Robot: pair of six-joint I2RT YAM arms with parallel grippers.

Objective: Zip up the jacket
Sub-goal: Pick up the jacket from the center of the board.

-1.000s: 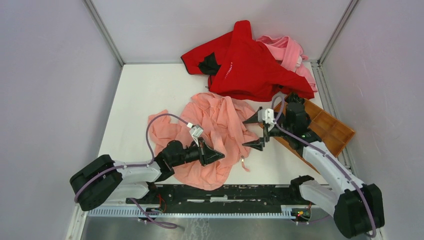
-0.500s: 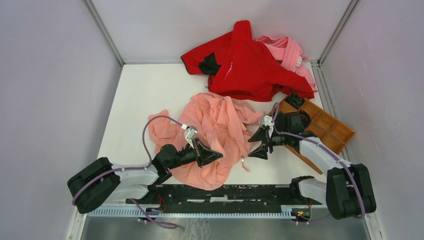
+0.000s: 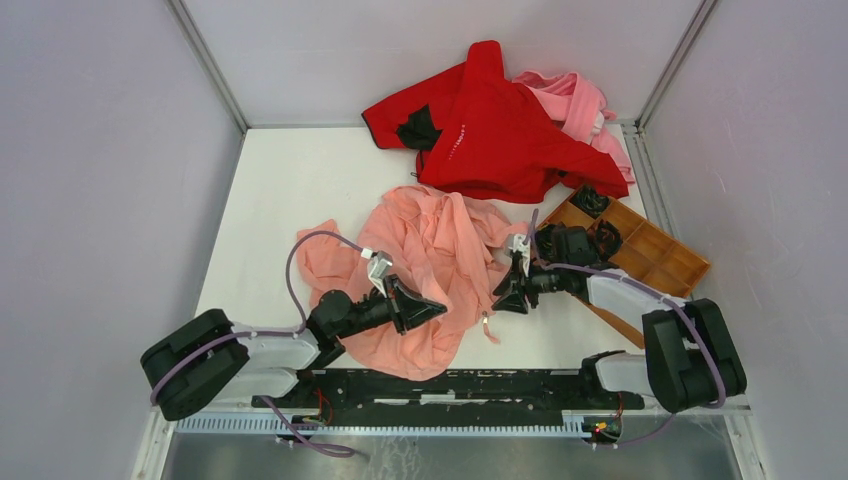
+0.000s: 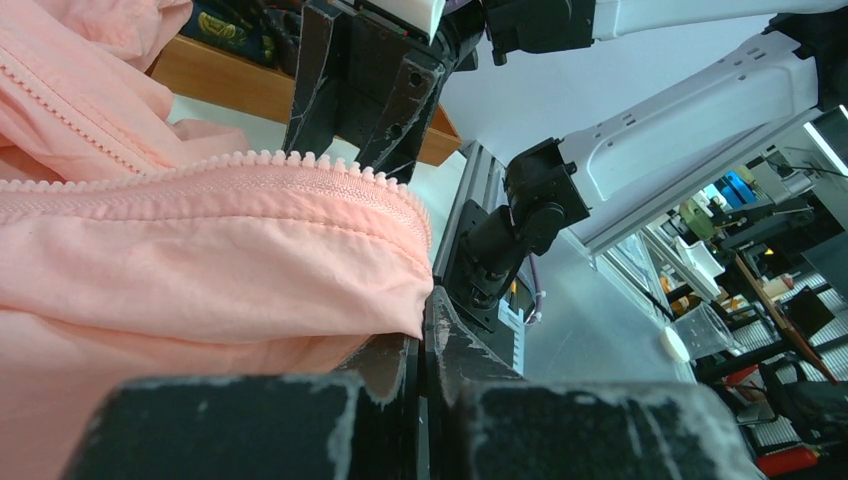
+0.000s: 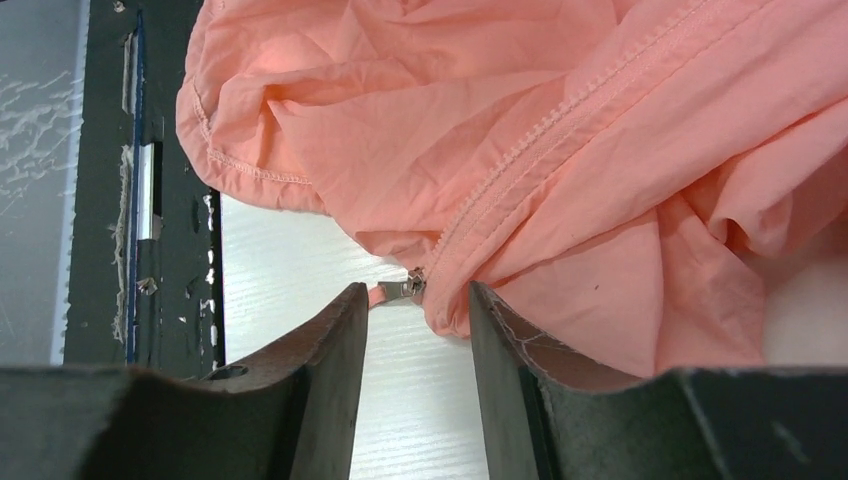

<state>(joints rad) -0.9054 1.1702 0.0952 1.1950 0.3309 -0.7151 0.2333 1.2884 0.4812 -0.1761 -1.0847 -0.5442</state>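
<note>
The salmon-pink jacket (image 3: 425, 262) lies crumpled on the white table, its zipper unjoined. My left gripper (image 3: 438, 309) is shut on a fold of the jacket's lower front, the fabric pinched at its tips (image 4: 428, 302). A row of zipper teeth (image 4: 300, 166) runs along that held edge. My right gripper (image 3: 501, 296) is at the jacket's right edge, jaws partly open with nothing between them (image 5: 415, 300). The metal zipper slider (image 5: 407, 288) lies on the table just beyond the tips, at the end of the other row of teeth (image 5: 520, 150).
A bright red garment (image 3: 500, 120) and a paler pink garment (image 3: 580, 100) lie heaped at the back. A wooden compartment tray (image 3: 665, 258) sits at the right, under the right arm. The black rail (image 3: 440, 385) runs along the near edge.
My right gripper has moved down and left to the jacket's zipper end, and its jaws have narrowed from wide apart. The left gripper has stayed shut on the fabric, barely shifting.
</note>
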